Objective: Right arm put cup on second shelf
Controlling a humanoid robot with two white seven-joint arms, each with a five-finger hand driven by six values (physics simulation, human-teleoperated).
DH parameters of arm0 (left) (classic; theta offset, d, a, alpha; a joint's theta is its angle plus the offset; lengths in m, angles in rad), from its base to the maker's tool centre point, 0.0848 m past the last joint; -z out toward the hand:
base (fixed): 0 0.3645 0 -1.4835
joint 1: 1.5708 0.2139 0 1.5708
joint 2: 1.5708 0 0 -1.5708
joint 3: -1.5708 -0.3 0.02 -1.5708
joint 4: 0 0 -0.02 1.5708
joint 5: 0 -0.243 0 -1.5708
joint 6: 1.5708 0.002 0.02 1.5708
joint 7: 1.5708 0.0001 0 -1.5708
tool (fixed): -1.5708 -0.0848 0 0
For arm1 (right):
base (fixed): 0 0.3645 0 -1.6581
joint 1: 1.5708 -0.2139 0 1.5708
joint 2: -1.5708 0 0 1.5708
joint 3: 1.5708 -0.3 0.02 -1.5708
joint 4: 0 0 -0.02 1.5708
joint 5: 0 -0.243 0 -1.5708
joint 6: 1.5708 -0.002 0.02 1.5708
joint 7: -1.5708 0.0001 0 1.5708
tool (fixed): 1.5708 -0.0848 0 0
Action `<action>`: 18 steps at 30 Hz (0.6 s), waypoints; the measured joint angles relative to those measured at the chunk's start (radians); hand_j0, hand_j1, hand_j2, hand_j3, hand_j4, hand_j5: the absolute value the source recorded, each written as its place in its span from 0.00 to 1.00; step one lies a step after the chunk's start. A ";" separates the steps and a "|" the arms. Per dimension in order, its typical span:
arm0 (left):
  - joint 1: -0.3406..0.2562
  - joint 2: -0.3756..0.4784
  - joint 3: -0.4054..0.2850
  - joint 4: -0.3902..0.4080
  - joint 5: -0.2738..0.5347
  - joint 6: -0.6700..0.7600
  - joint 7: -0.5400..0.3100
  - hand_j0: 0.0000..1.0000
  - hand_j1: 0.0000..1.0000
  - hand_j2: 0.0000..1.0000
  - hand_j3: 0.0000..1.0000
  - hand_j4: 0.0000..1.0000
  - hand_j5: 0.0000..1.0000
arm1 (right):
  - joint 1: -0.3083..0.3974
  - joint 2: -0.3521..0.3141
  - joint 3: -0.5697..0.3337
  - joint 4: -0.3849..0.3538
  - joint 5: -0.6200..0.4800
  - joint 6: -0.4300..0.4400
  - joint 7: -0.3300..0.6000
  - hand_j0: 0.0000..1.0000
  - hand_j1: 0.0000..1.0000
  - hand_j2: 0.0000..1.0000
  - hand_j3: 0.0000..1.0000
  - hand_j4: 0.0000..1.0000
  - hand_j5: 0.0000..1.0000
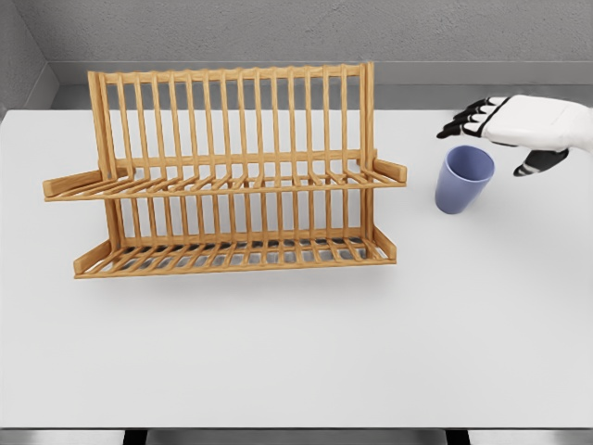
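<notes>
Grey walls (278,28) back a white surface (296,352) that fills most of the head view; dark supports show at its near edge.

Right hand (519,130): enters from the right edge, white shell with black fingers (468,119) stretched out and slightly spread, thumb (542,162) hanging below the palm. Released, grasping nothing. It hovers above the far right part of the surface.

Cup (463,179): blue-violet, handleless, standing on the surface with its open mouth up and leaning a little toward the hand. It sits just below and slightly to the fingertip side of the hand, near the thumb; from this angle contact cannot be told, but the fingers are not wrapped around it.

Dish rack (232,176): wooden, two slatted tiers with a tall slatted back. It stands well beyond the fingertips, across the surface from the hand, with the cup between hand and rack. Upper shelf (222,184) and lower shelf (232,255) both carry nothing. The rack's nearest end post lies just past the cup, apart from it.

Cup is on the surface, not on either shelf. Left arm does not show.
</notes>
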 measured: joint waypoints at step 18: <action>0.000 0.000 0.000 0.000 0.000 0.000 0.000 1.00 1.00 1.00 1.00 1.00 1.00 | -0.101 0.110 0.172 0.220 0.008 0.000 0.008 1.00 1.00 1.00 1.00 1.00 1.00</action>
